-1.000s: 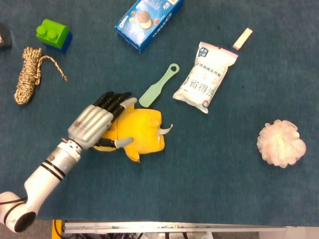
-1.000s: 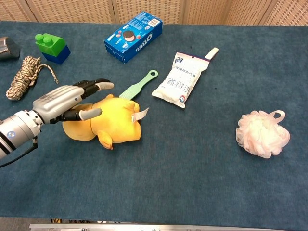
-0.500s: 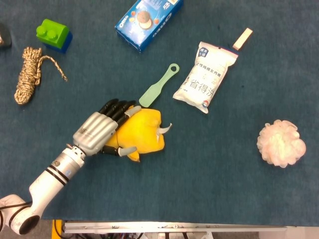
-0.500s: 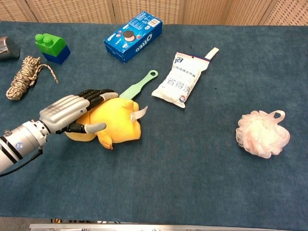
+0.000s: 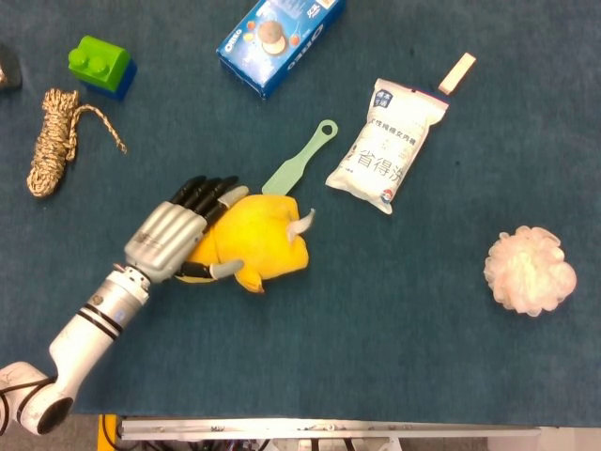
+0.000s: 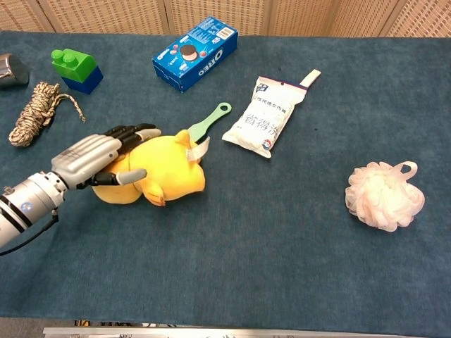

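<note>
Dark blue cloth covers the table (image 5: 394,319), and the yellow plush toy (image 5: 261,241) lies left of centre on it, under the left hand (image 5: 174,241) — fingers (image 5: 208,193) spread over its top, thumb against its near side, grasping it. Its far edge touches the green spatula (image 5: 299,162). Bare cloth stretches to the right, as far as the pink bath pouf (image 5: 530,271); the snack bag (image 5: 385,144) lies beyond the spatula.

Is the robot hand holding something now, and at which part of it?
The left hand grips the yellow plush toy by its left end: fingers lie over the top, thumb against the near side.
</note>
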Controlling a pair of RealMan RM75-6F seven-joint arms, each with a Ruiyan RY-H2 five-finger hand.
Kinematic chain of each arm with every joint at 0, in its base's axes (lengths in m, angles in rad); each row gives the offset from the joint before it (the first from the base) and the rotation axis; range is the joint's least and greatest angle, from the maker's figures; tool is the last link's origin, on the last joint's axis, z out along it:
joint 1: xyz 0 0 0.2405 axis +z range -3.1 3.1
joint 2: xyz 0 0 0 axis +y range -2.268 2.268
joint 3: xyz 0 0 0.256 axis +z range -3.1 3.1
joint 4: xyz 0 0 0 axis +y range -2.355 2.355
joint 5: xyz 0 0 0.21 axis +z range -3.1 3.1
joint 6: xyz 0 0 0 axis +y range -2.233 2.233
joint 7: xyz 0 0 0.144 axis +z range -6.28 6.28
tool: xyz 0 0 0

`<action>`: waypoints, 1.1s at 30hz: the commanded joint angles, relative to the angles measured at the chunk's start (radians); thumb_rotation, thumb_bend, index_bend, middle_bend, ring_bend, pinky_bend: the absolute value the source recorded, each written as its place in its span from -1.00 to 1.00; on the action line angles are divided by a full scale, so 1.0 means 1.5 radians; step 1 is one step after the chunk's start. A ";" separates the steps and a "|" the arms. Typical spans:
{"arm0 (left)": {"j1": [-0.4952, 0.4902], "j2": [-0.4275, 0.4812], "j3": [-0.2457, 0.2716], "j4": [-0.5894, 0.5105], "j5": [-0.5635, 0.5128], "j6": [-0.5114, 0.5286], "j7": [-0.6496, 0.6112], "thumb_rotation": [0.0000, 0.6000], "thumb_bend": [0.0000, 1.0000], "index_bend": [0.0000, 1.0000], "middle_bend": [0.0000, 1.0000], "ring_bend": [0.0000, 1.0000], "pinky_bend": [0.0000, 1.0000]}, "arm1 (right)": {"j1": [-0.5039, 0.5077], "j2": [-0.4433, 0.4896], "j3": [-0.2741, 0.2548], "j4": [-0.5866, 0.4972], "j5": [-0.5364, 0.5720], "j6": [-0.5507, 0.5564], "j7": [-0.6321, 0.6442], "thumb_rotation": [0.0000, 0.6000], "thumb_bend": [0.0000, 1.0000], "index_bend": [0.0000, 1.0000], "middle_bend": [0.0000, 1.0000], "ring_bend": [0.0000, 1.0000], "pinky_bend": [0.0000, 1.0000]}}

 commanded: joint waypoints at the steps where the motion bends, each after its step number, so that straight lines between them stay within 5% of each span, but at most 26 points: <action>1: 0.002 0.011 -0.007 -0.008 -0.004 0.009 -0.003 -1.00 -0.90 -1.00 -0.98 -0.93 -0.95 | 0.000 0.000 0.000 -0.001 0.000 0.001 0.000 1.00 -1.00 -0.62 -0.60 -0.81 -0.75; 12: 0.027 0.103 -0.038 -0.095 -0.045 0.052 0.027 -0.99 -0.90 -1.00 -0.98 -0.94 -0.95 | 0.007 0.003 0.000 0.005 0.008 -0.021 0.000 1.00 -1.00 -0.62 -0.60 -0.81 -0.75; 18: 0.064 0.161 -0.059 -0.142 -0.098 0.089 0.066 0.02 -0.90 -1.00 -0.97 -0.94 -0.95 | 0.015 -0.001 -0.002 0.012 0.016 -0.042 -0.001 1.00 -1.00 -0.62 -0.60 -0.81 -0.75; 22: 0.095 0.190 -0.071 -0.156 -0.127 0.125 0.077 0.91 -0.90 -1.00 -0.97 -0.94 -0.95 | 0.019 -0.008 -0.006 0.022 0.017 -0.053 0.001 1.00 -1.00 -0.62 -0.60 -0.81 -0.75; 33: 0.177 0.247 -0.087 -0.189 -0.195 0.193 0.084 1.00 -0.91 -1.00 -0.97 -0.93 -0.95 | 0.029 -0.024 -0.022 0.042 0.015 -0.090 0.019 1.00 -1.00 -0.62 -0.60 -0.81 -0.75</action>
